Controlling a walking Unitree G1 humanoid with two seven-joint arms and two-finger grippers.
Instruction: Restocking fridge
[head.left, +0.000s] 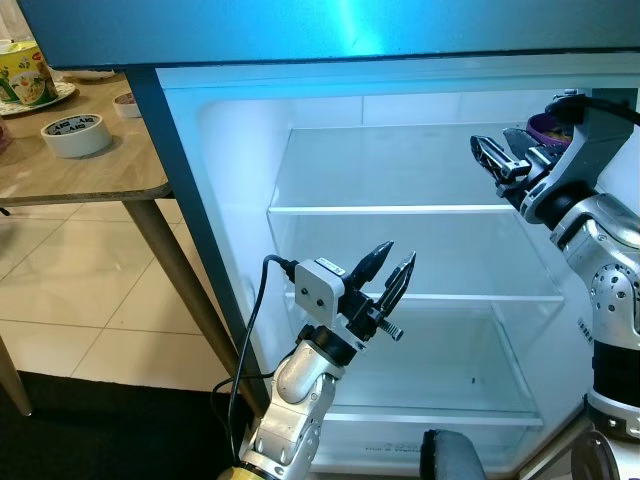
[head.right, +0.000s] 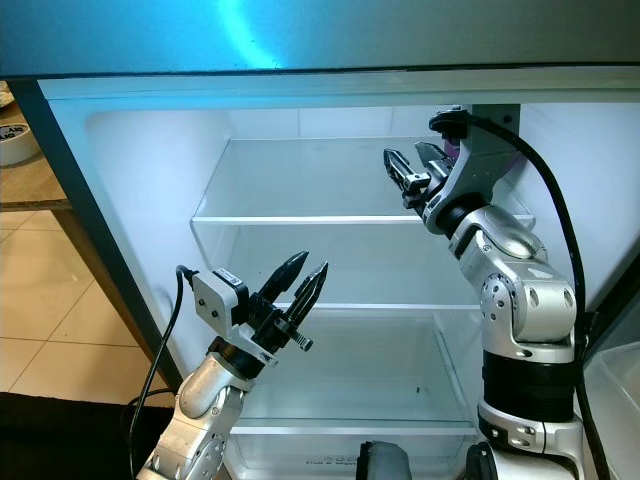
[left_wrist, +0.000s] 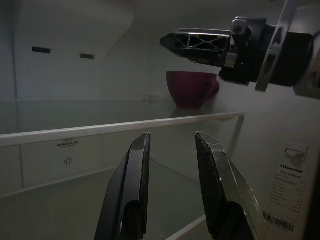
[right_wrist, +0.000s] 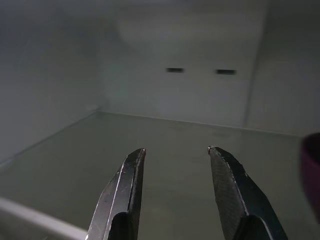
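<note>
Purple cup (left_wrist: 191, 88) on fridge shelf (left_wrist: 120, 127)

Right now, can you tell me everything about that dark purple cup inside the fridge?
The dark purple cup is round and glossy, probably ceramic, with a small handle on one side. It stands upright on the top glass shelf of the open fridge, towards the right wall. Something brown is inside. The right gripper, fingers open, hovers just beside it without touching; from the head cameras the arm hides most of the cup.
</note>
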